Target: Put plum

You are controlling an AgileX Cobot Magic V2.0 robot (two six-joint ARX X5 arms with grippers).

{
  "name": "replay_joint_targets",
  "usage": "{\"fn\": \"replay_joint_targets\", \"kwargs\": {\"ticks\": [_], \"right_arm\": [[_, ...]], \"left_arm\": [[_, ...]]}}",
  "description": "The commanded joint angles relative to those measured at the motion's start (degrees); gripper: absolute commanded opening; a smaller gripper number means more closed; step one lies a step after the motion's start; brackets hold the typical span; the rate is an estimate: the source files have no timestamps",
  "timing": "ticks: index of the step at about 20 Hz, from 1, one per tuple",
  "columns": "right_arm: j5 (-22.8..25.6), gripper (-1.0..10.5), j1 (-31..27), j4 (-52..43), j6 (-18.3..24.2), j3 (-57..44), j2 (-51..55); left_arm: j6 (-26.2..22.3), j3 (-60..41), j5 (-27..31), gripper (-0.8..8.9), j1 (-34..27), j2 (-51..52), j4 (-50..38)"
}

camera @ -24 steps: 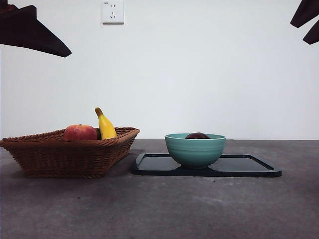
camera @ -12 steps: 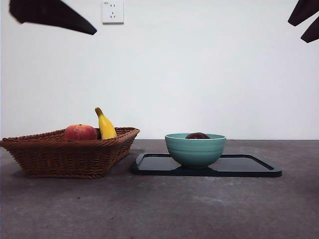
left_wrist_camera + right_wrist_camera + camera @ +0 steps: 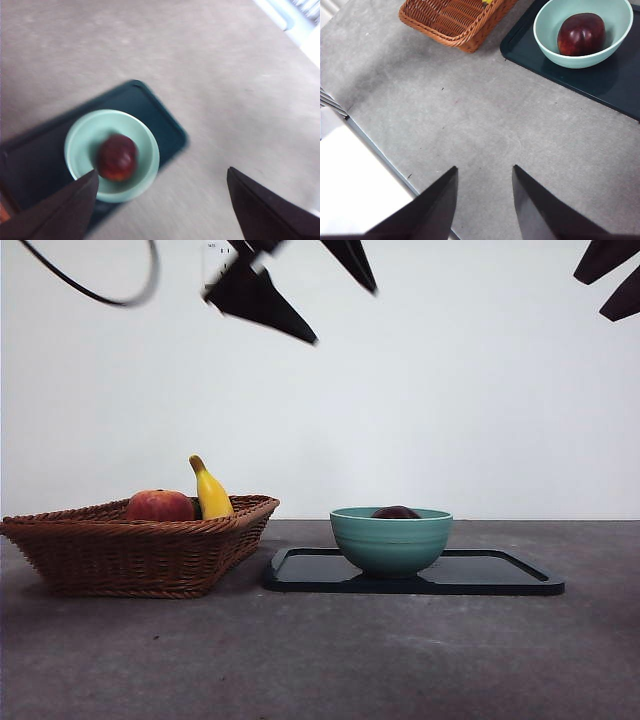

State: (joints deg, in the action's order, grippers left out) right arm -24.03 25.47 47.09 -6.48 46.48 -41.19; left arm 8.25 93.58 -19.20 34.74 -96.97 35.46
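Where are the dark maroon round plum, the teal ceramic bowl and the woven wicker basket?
Dark maroon round plum (image 3: 581, 33), right wrist view, middle of its skin.
Teal ceramic bowl (image 3: 391, 545), front view, outer wall.
Woven wicker basket (image 3: 140, 555), front view, front wall.

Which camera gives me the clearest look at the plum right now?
The right wrist view: the plum lies sharp and fully visible inside the green bowl. The left wrist view shows it whole but motion-blurred. The front view shows only its top above the bowl's rim.

The left gripper (image 3: 300, 295) hangs high at upper centre-left, jaws spread wide and empty. The right gripper (image 3: 610, 280) waits at the top right corner, jaws parted.
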Motion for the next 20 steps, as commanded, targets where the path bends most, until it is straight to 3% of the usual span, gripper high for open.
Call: {"fn": "replay_joint_targets", "kwargs": {"ticks": [1,8,20], "right_arm": [[-0.2,1.7,0.4,0.1,-0.9,0.4,0.4],[-0.1,1.7,0.4,3.8,-0.9,0.4,4.9],[-0.2,1.7,0.4,6.3,-1.1,0.4,6.6]], "left_arm": [[-1.3,5.9,1.6,4.05,1.2,-6.5,-0.4],[-9.0,11.8,10.4,4.04,4.0,-18.5,-1.2],[-11.7,11.8,15.1,4.04,7.0,-28.8,-3.9]]}}
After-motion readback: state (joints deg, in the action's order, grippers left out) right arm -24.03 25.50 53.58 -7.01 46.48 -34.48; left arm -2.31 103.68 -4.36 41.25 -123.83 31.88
